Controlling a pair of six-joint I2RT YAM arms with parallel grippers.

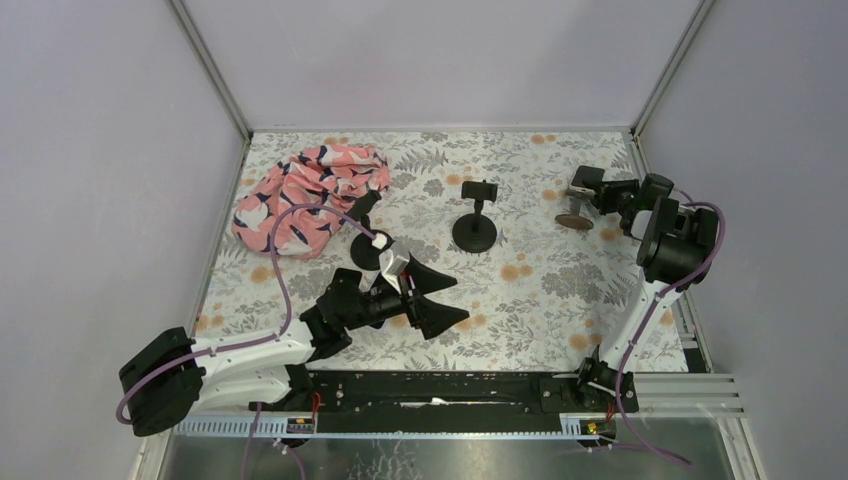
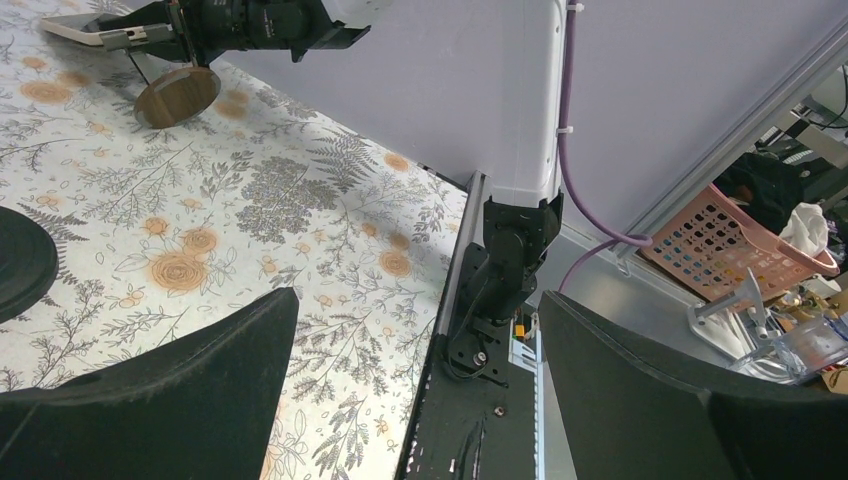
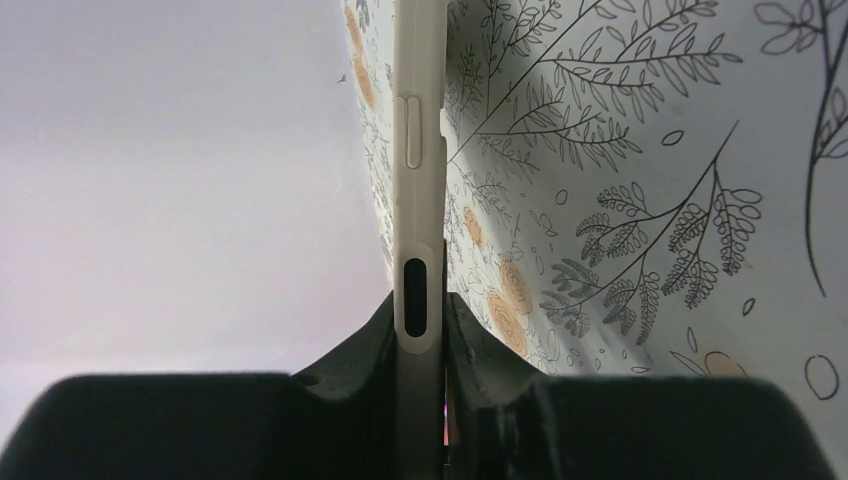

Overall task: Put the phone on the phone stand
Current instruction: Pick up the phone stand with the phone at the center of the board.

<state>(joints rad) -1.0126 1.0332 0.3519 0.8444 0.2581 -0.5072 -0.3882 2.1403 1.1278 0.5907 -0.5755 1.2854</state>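
Clearly the phone [image 1: 582,179] sits in the upper right of the top view, pinched edge-on between the fingers [image 3: 480,350] of the right gripper [image 1: 596,189], which is clamped tight on it. The round wooden base of another stand tilts just below it in the frame on the floral table [image 1: 540,290]. Well apart to its left, near the frame's middle, the black phone stand [image 1: 474,216] stands upright on its round base. Lower and left of centre the left gripper [image 1: 458,300] hangs with its jaws spread wide, gripping nothing, and a pink patterned cloth [image 1: 310,195] lies bunched in the upper left.
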